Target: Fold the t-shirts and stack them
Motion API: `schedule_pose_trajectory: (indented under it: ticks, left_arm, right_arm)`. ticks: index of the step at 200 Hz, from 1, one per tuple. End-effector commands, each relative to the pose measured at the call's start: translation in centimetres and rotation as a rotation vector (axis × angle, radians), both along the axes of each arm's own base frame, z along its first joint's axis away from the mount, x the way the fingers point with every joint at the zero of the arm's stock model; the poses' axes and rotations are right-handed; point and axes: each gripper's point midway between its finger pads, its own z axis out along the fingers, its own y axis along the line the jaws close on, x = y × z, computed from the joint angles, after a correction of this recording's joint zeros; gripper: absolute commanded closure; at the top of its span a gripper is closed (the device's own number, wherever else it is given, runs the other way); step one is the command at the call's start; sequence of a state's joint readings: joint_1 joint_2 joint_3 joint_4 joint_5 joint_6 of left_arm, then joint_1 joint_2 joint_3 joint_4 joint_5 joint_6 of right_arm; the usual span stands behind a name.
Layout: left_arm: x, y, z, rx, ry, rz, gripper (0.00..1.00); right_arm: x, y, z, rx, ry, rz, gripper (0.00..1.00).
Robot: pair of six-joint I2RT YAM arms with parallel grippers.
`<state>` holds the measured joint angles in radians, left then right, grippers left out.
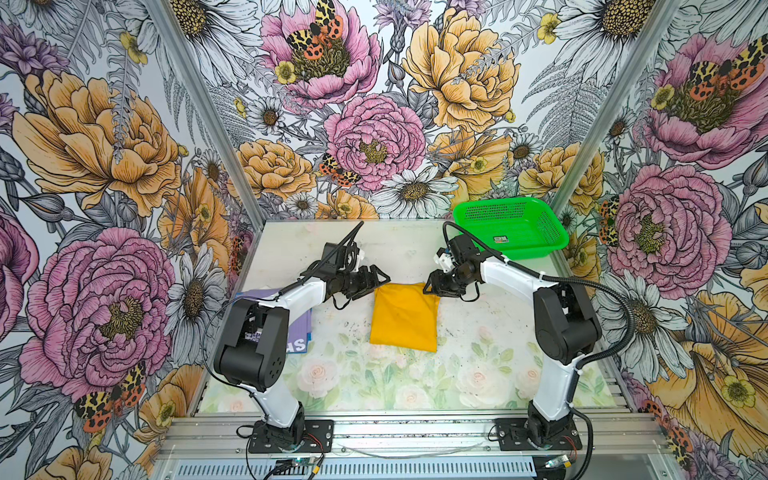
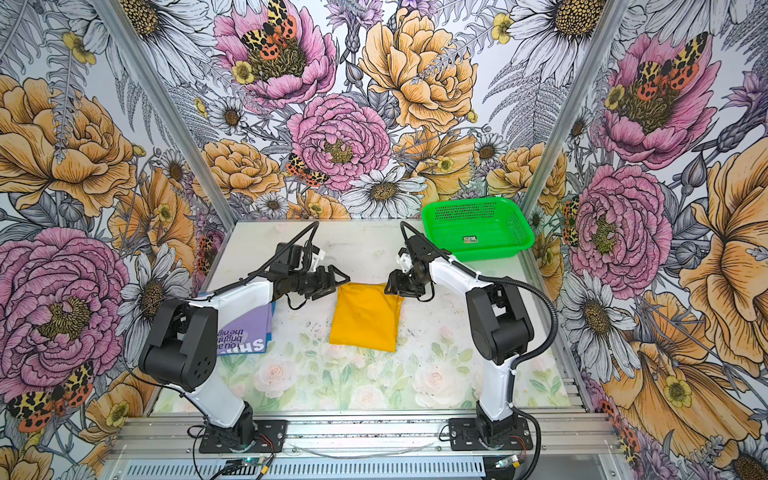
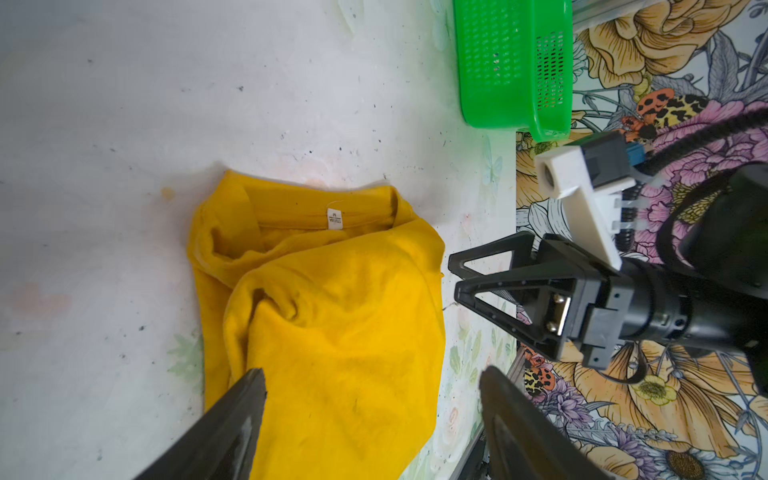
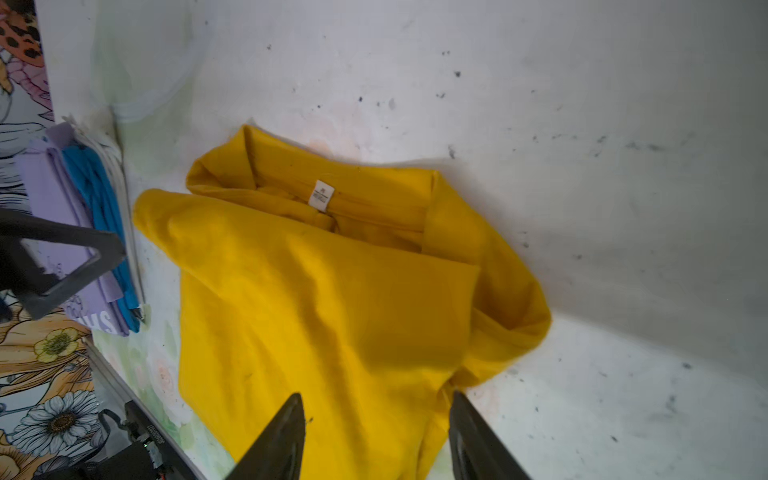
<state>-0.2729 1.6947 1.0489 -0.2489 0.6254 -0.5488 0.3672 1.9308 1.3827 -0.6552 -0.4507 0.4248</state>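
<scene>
A mustard-yellow t-shirt (image 1: 405, 318) (image 2: 365, 316) lies folded in a rough rectangle at the table's middle. Its white neck label (image 3: 334, 219) (image 4: 321, 194) faces up at the far end. My left gripper (image 1: 376, 278) (image 3: 372, 374) stands open just above the shirt's far left corner. My right gripper (image 1: 432, 286) (image 4: 376, 397) stands open over the far right corner. Neither holds cloth. A folded lavender t-shirt with white print (image 2: 249, 328) (image 4: 54, 208) lies at the left, partly hidden under my left arm, with a blue cloth layer (image 4: 99, 199) beneath it.
A green mesh basket (image 1: 523, 251) (image 2: 486, 253) (image 3: 511, 62) stands at the far right corner of the table. Flowered walls close in the back and both sides. The arm bases sit on the metal rail along the front edge.
</scene>
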Motion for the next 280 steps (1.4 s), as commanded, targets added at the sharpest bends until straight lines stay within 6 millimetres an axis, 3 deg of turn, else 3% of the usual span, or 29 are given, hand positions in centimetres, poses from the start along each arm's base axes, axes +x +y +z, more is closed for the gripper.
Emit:
schedule_pose_trajectory:
  ticks: [1,31,45,52,74,84,96,111,136,160,202,215,227,243,252,269,272,280]
  left_arm:
    - [1.1,0.5,-1.2,0.095,-0.018,0.003,0.24]
    - [1.9,0.2,-2.6,0.163,-0.006,-0.015,0.3]
    - [2.4,0.2,-2.4,0.182,-0.022,-0.012,0.32]
    - [2.4,0.0,-4.0,0.205,0.011,-0.023,0.35]
    - [2.8,-0.3,-4.6,0.228,0.017,-0.034,0.39]
    - [3.0,-0.4,-4.9,0.236,0.02,-0.034,0.53]
    - [3.3,-0.3,-4.6,0.236,0.014,-0.029,0.8]
    - [3.5,-0.5,-3.6,0.237,-0.009,-0.027,1.0]
    - [3.6,-1.0,-1.7,0.23,-0.048,-0.039,1.0]
    - [3.6,-1.6,-1.2,0.207,-0.048,-0.056,1.0]
    - [4.7,-1.6,-2.9,0.21,-0.015,-0.045,1.0]
    - [5.2,-1.8,-3.3,0.184,-0.01,-0.051,0.91]
    - [5.6,-2.0,-2.6,0.14,-0.021,-0.056,0.47]
    - [5.9,-1.9,-0.8,0.128,-0.075,-0.047,0.09]
    - [5.8,-1.6,0.3,0.126,-0.103,-0.04,0.01]
    - [4.9,-1.4,1.4,0.108,-0.121,-0.038,0.01]
    - [4.6,-1.4,2.8,0.094,-0.15,-0.036,0.01]
    - [3.9,-1.7,3.5,0.065,-0.158,-0.043,0.01]
  right_arm:
    - [2.1,-0.6,-0.1,-0.046,-0.046,-0.027,0.46]
    - [2.9,-0.2,-0.4,-0.042,-0.051,-0.024,0.57]
    - [3.1,-0.1,-0.4,-0.041,-0.055,-0.02,0.64]
    - [3.2,0.0,-0.4,-0.039,-0.057,-0.019,0.69]
    - [3.4,0.5,-0.3,-0.019,-0.054,-0.008,0.82]
    - [3.4,0.6,-0.2,-0.01,-0.051,-0.005,0.91]
    - [3.3,0.7,0.4,-0.001,-0.063,-0.002,1.0]
    - [3.0,0.4,1.6,-0.001,-0.092,-0.007,1.0]
    - [2.0,-0.6,3.5,-0.005,-0.128,-0.029,1.0]
    - [1.4,-1.6,4.7,-0.003,-0.14,-0.066,1.0]
    - [2.3,-3.0,3.3,-0.01,-0.107,-0.101,0.98]
    - [2.8,-2.5,3.0,-0.003,-0.114,-0.068,0.89]
    - [2.7,-1.0,3.7,0.023,-0.152,-0.006,0.77]
    - [1.8,1.1,4.4,0.076,-0.165,0.072,0.59]
    - [1.3,2.1,4.4,0.097,-0.16,0.1,0.55]
    - [0.7,3.4,4.2,0.11,-0.161,0.129,0.49]
    - [0.5,3.6,4.1,0.113,-0.158,0.131,0.49]
    - [0.4,4.1,3.9,0.127,-0.152,0.133,0.47]
